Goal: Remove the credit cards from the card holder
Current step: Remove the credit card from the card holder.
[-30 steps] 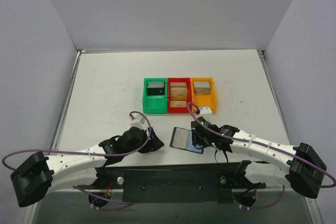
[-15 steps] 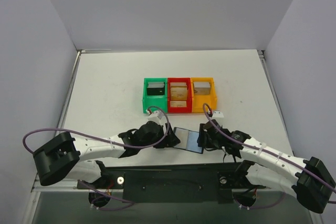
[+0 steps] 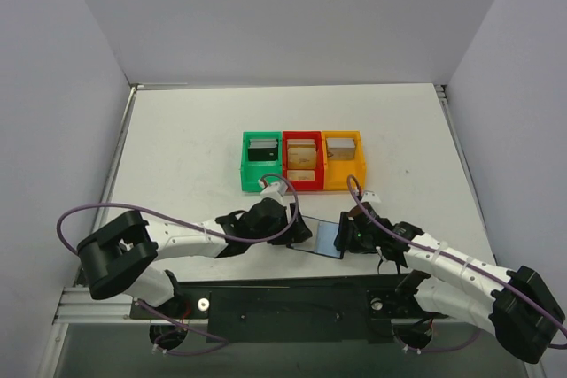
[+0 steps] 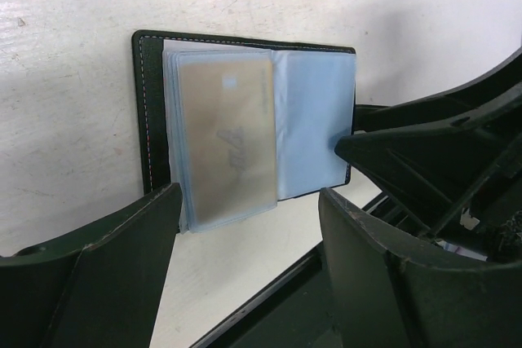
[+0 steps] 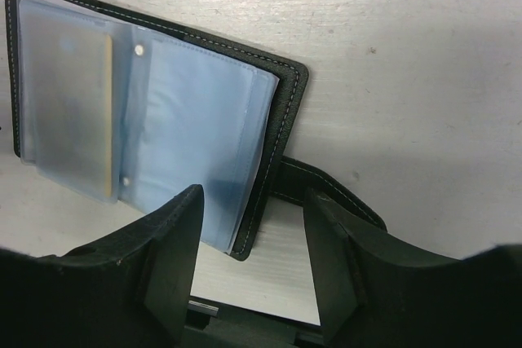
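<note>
The left gripper is reaching rightward along the counter's near edge, arriving at the card holder's left side; the right gripper is shifting slightly toward the right edge.

The top external camera looks down from above and behind the arms' bases, facing the far wall and taking in the whole table. The two wrist cameras sit close, one from the left and one from the right, looking steeply down at the card holder, which all three views share.
</note>
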Robot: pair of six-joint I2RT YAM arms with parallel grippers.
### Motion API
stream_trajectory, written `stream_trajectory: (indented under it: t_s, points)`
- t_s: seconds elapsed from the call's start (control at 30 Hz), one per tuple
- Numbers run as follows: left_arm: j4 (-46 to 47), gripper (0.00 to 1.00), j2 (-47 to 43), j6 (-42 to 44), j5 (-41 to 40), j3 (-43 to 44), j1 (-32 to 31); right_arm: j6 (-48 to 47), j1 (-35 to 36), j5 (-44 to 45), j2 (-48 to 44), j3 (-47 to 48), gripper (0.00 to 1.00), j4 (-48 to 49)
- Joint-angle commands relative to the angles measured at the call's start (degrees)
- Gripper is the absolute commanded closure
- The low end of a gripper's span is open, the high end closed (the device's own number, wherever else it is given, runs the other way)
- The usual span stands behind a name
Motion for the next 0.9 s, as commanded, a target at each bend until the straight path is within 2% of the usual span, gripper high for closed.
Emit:
stream_trajectory:
  t_s: [0.0,0.53,0.87]
  points:
    - [0.03,0.22,1.35,1.59,-0.48,3.33,-0.20,-0.05,-0.71,-1.34,0.32,-0.56,0.53,-0.30]
    - [-1.47,0.23,6.01,2.47,-0.39,5.36,-1.08,-0.14,-0.89,-1.43,0.41,-1.36,0.53,-0.04]
    - [4.33,0.26,8.29,2.83,3.83,5.27,-2.04,-0.05,-0.89,-3.19,0.85,-1.53,0.53,0.49]
